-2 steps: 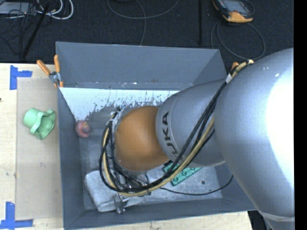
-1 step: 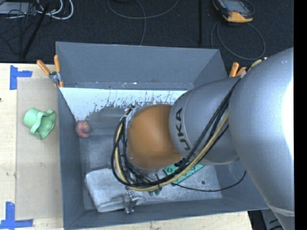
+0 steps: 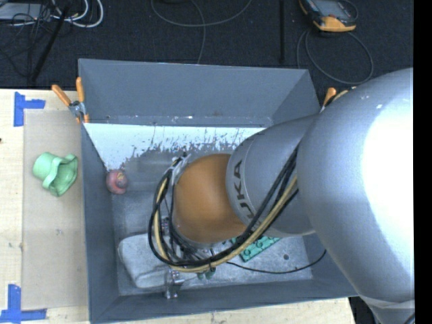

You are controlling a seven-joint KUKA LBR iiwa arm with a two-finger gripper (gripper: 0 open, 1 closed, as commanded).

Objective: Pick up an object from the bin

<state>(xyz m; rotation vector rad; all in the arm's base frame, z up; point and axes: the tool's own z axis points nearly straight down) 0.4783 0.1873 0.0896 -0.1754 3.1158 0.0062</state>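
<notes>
Pale grey flat lump [image 3: 133, 260] lies in the bin's [image 3: 196, 93] lower-left corner, with the end effector [image 3: 173, 285] right at its near edge. Can't tell if it's open or closed. A teal comb-like piece [image 3: 262, 247] and a small pink ball [image 3: 117, 181] sit nearby. The arm [image 3: 270, 174] reads "KU". The bin floor is scuffed grey metal, and there's dark carpet [image 3: 236, 42] behind.

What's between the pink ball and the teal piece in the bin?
The arm's orange-covered wrist and cables, seen in the camera view, sit between the pink ball and teal piece.
</notes>
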